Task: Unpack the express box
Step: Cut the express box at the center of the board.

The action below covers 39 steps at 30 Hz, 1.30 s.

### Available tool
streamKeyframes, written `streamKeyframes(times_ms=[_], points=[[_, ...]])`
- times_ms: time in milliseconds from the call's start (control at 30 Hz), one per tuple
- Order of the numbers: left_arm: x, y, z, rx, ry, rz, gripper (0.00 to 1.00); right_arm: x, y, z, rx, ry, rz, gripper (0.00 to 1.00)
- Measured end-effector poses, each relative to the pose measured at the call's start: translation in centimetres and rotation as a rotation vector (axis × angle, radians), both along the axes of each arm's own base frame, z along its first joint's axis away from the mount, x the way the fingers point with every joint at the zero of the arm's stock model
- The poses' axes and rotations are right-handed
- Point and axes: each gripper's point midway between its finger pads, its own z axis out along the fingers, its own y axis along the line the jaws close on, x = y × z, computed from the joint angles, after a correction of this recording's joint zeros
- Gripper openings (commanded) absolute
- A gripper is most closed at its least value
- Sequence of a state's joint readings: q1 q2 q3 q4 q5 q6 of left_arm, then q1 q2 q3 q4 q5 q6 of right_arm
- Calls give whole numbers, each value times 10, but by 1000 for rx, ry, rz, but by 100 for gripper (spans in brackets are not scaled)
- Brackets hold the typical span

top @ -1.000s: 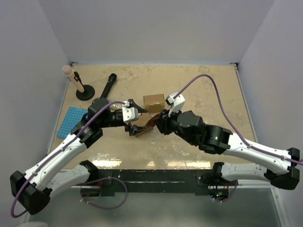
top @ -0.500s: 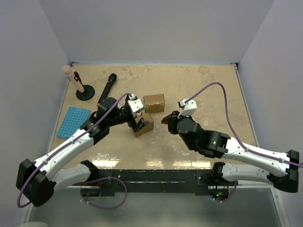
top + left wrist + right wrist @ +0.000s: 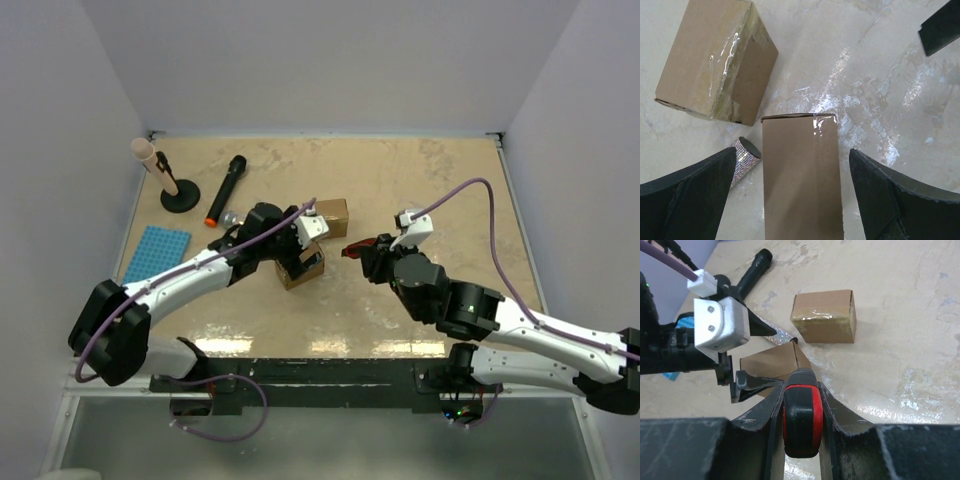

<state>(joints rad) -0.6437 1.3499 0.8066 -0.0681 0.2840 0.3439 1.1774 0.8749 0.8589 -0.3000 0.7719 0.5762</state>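
A small closed cardboard box (image 3: 301,267) lies mid-table; it also shows in the left wrist view (image 3: 800,185) and the right wrist view (image 3: 771,363). My left gripper (image 3: 298,258) (image 3: 792,151) is open, its fingers (image 3: 695,190) astride this box with a gap on each side. My right gripper (image 3: 353,250) (image 3: 801,384) is shut on a red-and-black object (image 3: 801,417) and holds it to the right of the box, apart from it. A second, taped box (image 3: 326,213) (image 3: 715,60) (image 3: 825,315) sits just behind.
A black microphone (image 3: 226,188) (image 3: 753,269) and a glittery silver cylinder (image 3: 742,155) lie left of the boxes. A stand with a pale top (image 3: 165,180) is at the back left. A blue mat (image 3: 155,256) lies by the left wall.
My right gripper has drawn back to the right from the closed box with the red-and-black object. My left gripper has swung over the box and straddles it.
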Motion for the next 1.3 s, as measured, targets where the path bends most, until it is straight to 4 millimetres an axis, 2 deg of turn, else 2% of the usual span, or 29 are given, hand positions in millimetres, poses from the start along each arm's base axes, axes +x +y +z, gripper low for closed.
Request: streamKeyframes(times_ms=[133, 333, 633, 733, 767, 833, 1133, 1300], points=[[6, 1, -4, 29, -18, -4, 100, -2, -3, 7, 29, -11, 2, 0], [16, -10, -9, 47, -43, -57, 87, -2, -3, 2, 21, -7, 5, 0], [3, -20, -24, 68, -15, -203, 75, -4, 2, -16, -3, 16, 29, 0], [-3, -21, -26, 71, -5, -236, 68, -5, 2, -21, -10, 20, 33, 0], [-4, -22, -26, 70, -4, -246, 61, -5, 3, -22, -9, 21, 36, 0], [-8, -23, -27, 65, -1, -271, 56, -6, 5, -26, -13, 23, 45, 0], [-17, -21, -26, 50, 2, -293, 49, -8, 13, -48, 15, 20, 80, 0], [-18, -21, -27, 49, 3, -291, 49, -4, 13, -48, 60, -3, 54, 0]])
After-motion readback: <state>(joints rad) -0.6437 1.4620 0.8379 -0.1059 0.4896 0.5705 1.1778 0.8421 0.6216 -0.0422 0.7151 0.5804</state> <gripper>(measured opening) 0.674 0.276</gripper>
